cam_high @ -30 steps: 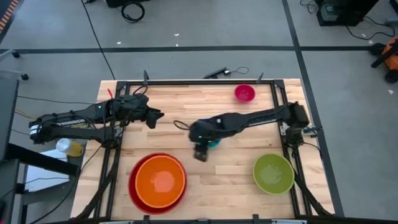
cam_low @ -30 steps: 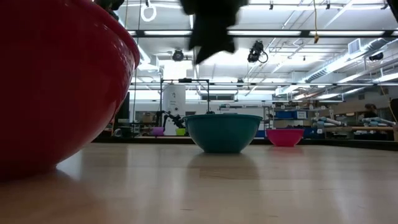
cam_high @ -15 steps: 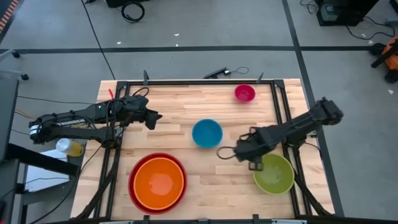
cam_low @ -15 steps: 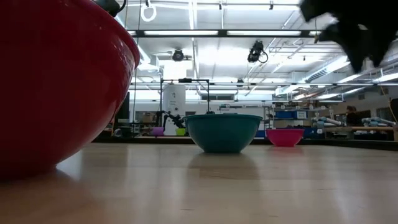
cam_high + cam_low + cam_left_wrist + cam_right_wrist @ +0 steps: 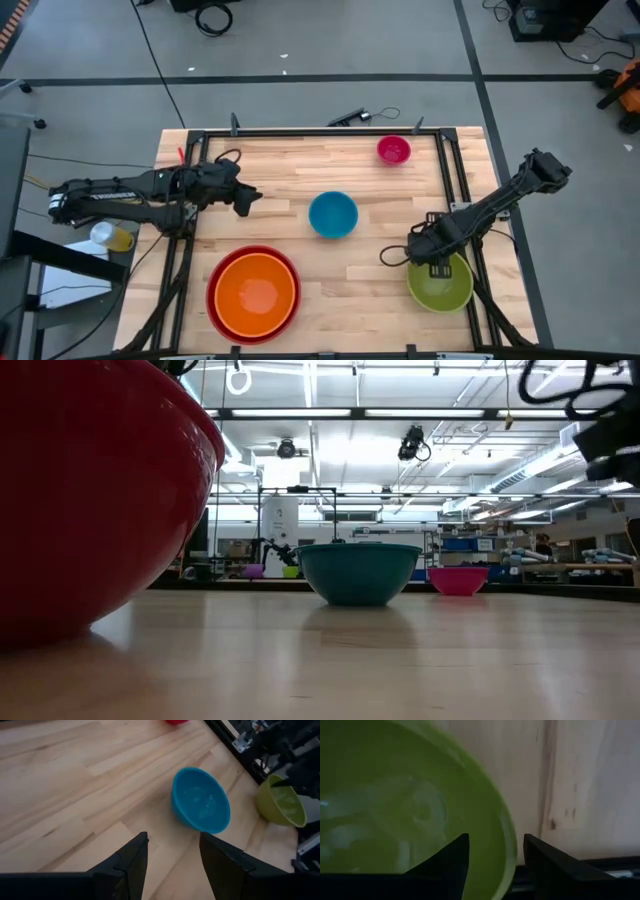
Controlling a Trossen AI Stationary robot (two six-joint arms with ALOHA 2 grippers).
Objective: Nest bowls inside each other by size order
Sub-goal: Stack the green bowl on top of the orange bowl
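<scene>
The orange bowl sits inside the red bowl at the table's near left; the red bowl's wall fills the left of the low view. The blue bowl stands upright mid-table. The small pink bowl stands at the far edge. The lime green bowl stands at the near right. My right gripper is open over the green bowl's far-left rim, one finger on each side of it. My left gripper is open and empty, left of the blue bowl.
Black frame rails run along the table's left, right and far edges. Bare wood lies between the blue bowl and the red bowl and between the blue and the green bowl. The room beyond shows in the low view.
My right gripper has gone from above the blue bowl toward the table's right and near edges and now stands over the green bowl's rim. The blue bowl has stayed where it was.
</scene>
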